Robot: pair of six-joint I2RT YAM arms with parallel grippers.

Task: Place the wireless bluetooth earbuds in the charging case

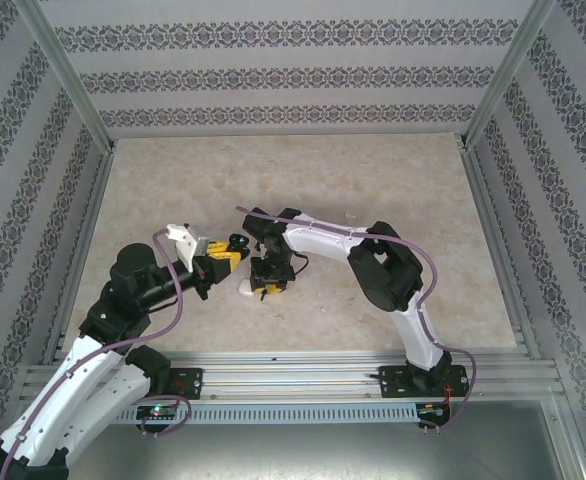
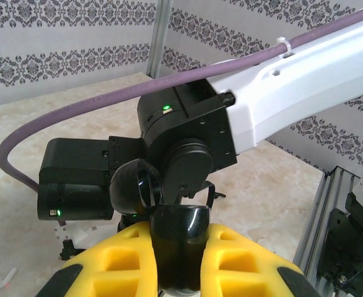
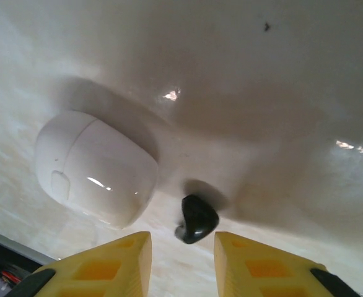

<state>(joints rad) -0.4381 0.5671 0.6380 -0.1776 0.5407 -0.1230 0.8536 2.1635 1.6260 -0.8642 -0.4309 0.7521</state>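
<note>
The worktop (image 1: 373, 180) is being shared by both arms, which are being posed close around the charging case (image 3: 95, 164). The right arm (image 1: 323, 240) is being held bent down over the case, apparently so that its jaws are being aimed at the spot just beside it. The left arm (image 1: 133, 280) is being held raised well above the worktop.

The case is lying flat on the worktop with its lid shut, so it is judged that opening is being called for before any earbud goes in.

The right gripper (image 3: 182, 246) is being held with its jaws apart and nothing gripped. A small black piece (image 3: 197, 218) is sitting just ahead of the gap, near the case.

The left gripper (image 2: 179, 238) is being held closed on a glossy black part (image 2: 178, 216), and what that part is cannot be told.

A white earbud (image 2: 2, 279) is lying on the worktop, and how near it is to the case cannot be told.
</note>
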